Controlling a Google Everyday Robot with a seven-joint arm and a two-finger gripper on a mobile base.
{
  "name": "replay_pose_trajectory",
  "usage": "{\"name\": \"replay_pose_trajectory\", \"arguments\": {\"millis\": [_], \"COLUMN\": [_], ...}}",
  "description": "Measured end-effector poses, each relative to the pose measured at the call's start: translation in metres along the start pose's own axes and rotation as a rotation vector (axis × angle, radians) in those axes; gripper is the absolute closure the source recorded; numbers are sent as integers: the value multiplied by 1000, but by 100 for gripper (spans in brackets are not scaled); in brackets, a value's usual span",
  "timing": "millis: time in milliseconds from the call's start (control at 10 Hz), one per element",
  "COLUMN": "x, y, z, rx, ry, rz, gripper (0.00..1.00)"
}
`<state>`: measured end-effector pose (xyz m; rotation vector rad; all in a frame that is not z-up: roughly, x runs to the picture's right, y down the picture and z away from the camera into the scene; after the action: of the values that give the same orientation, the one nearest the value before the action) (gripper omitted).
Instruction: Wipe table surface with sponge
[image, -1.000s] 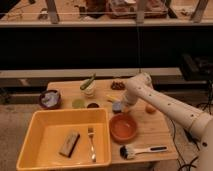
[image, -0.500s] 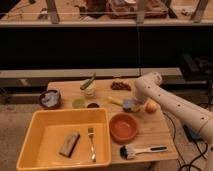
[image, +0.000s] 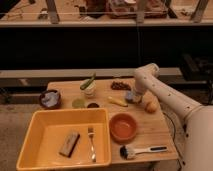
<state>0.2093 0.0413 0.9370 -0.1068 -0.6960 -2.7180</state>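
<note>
Tool (image: 134, 93) at sponge (image: 129, 98) (behind bowl (image: 123, 127))

One light tan wooden surface (image: 150, 132) carries one yellow plastic tub (image: 34, 136), which holds one tan-brown rectangular block (image: 69, 143) and one metal fork (image: 91, 143). The surface also carries one orange round bowl (image: 123, 127), one dark bowl (image: 50, 99), one white-handled black-bristled brush (image: 142, 150) and one orange round fruit (image: 150, 106). One gripper (image: 134, 93) sits over one light blue-grey sponge (image: 130, 98) at the right rear.
</note>
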Motion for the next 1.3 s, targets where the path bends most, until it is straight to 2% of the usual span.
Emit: {"name": "replay_pose_trajectory", "arguments": {"millis": [100, 300, 500, 700, 1000, 1100, 1300], "x": [11, 34, 61, 73, 66, 53, 25], "y": [5, -2, -16, -33, -62, -74, -80], "z": [8, 14, 13, 8, 7, 7, 4], "rx": [9, 25, 40, 47, 71, 79, 78], "ry": [8, 39, 89, 117, 117, 115, 107], "rz": [-2, -27, -77, -131, -173, -166, -133], "gripper": [100, 100, 100, 100, 100, 100, 100]}}
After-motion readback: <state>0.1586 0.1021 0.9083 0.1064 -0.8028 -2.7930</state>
